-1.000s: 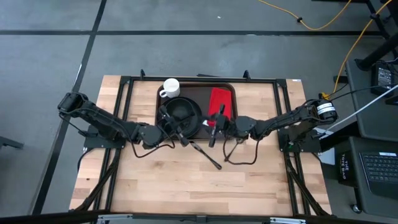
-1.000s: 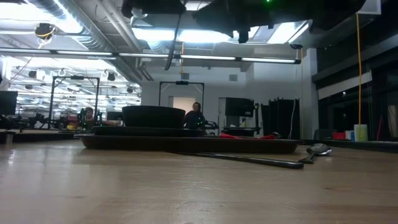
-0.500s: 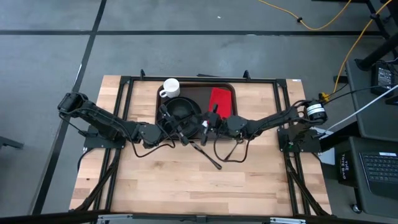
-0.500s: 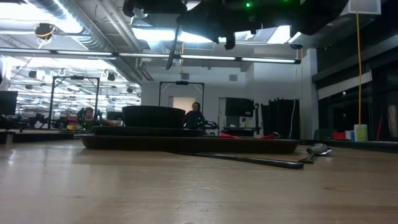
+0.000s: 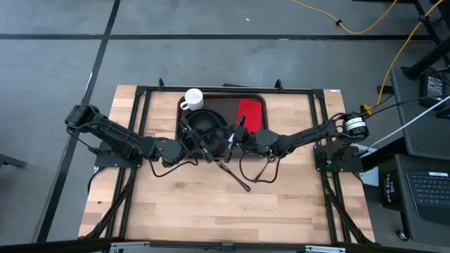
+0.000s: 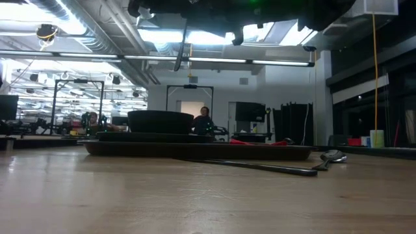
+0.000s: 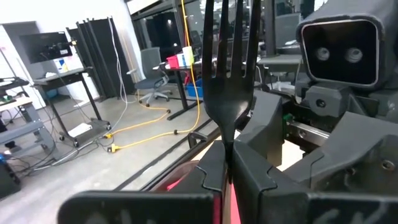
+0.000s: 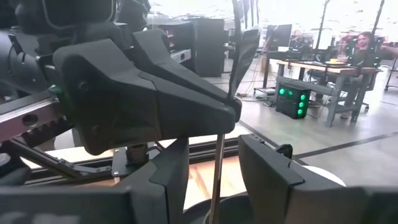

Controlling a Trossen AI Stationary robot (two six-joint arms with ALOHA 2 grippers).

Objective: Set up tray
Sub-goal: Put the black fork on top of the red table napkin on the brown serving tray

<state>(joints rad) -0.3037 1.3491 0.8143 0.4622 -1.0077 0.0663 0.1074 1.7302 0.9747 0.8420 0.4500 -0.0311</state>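
Note:
The dark brown tray [image 5: 259, 102] lies at the table's far middle, carrying a black bowl [image 5: 205, 125] and a red napkin [image 5: 248, 114]; a white mug [image 5: 191, 98] stands at its far left corner. Over the tray's near edge, my left gripper [image 5: 211, 147] is shut on a black fork [image 7: 230, 74]. My right gripper [image 5: 230, 140] faces it, open. Its fingers [image 8: 168, 174] stand on either side of the fork's handle [image 8: 217, 155] without touching it. A spoon [image 5: 235, 176] lies on the wood near the tray. My left gripper pinches the black fork by its handle just below the neck [image 7: 227, 134], between its two fingers. The fork stands upright across the fingers and its tines point up above them. It is lifted clear of the table and tray.
Bare wooden tabletop [image 5: 211, 211] spreads toward the near edge and on both sides. A black frame [image 5: 144, 112] runs around the table. In the low view the tray [image 6: 195, 149] and the spoon [image 6: 273, 168] sit low, with both arms overhead.
My right gripper has moved toward the table's left, closing in on my left gripper and the fork until its open fingers flank the fork's handle. My left gripper has kept still with the fork.

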